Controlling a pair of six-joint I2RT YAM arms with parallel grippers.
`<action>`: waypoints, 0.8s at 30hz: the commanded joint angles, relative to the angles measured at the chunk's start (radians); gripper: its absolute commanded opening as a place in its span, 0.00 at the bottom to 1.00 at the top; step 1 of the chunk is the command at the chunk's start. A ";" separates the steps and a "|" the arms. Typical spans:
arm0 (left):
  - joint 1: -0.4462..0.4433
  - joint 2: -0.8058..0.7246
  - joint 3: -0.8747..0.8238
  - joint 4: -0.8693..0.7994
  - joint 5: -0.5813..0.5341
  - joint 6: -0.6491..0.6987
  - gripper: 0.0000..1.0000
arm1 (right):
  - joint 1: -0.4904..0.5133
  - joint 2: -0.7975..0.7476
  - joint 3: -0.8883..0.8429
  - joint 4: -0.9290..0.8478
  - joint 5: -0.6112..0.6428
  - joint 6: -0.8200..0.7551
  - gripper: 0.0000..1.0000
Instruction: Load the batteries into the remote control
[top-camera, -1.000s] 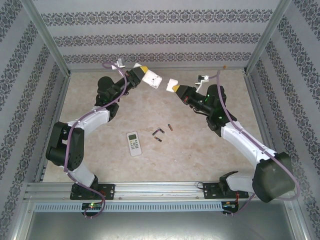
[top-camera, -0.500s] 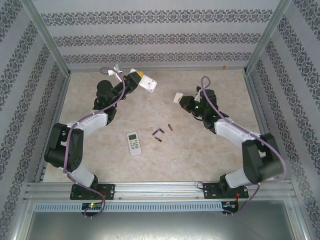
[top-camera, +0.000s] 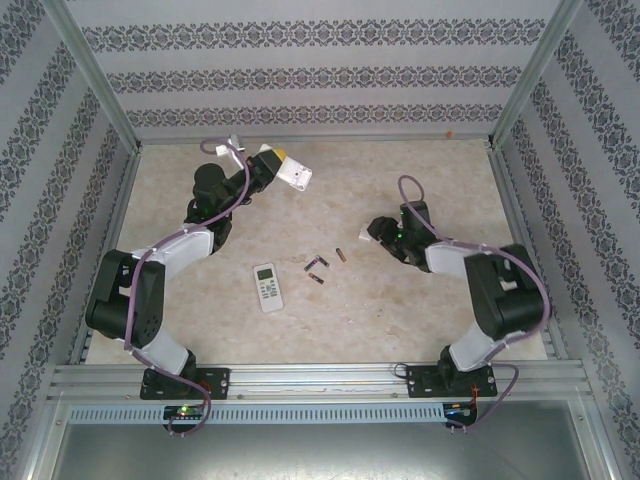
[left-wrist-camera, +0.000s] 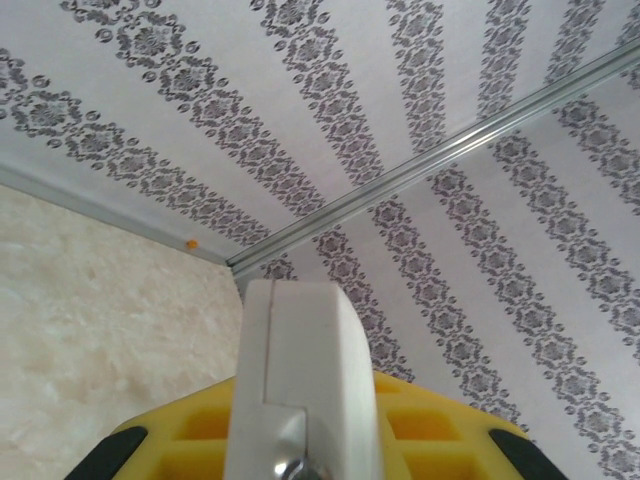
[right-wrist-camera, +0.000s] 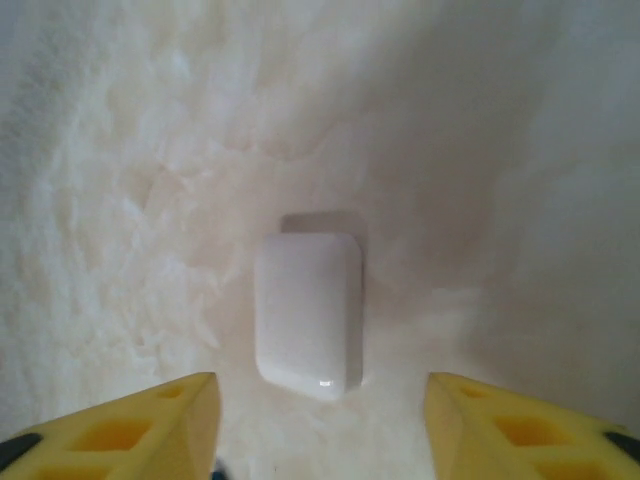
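My left gripper (top-camera: 283, 170) (left-wrist-camera: 300, 430) hangs high at the back left, shut on a small white remote control (top-camera: 299, 177) (left-wrist-camera: 300, 340), seen edge-on between the yellow fingers. My right gripper (top-camera: 366, 235) (right-wrist-camera: 320, 390) is down at the table, open, its yellow fingers apart on either side of a white rounded cover (right-wrist-camera: 307, 310) that lies flat and free. Four dark batteries (top-camera: 316, 270) lie on the table centre, just left of the right gripper. A second white remote with a screen (top-camera: 268, 287) lies left of the batteries.
Patterned walls (top-camera: 320, 70) and metal rails close in the beige table (top-camera: 400, 300) at the back and both sides. An orange speck (left-wrist-camera: 191, 243) sits at the far wall's foot. Bare table lies in front of the batteries.
My right arm has swung down and back toward its base, lowering its white cover to the table and opening its jaws. The left gripper has drifted slightly lower, still holding its remote.
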 joint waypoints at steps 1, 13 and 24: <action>-0.038 -0.047 0.037 -0.059 -0.007 0.070 0.00 | 0.012 -0.207 0.013 0.016 0.034 -0.095 0.65; -0.161 -0.095 0.153 -0.260 0.047 0.217 0.00 | 0.375 -0.290 0.214 0.024 0.042 -1.221 0.89; -0.172 -0.158 0.134 -0.353 0.070 0.263 0.00 | 0.395 -0.195 0.313 0.019 -0.022 -1.330 0.52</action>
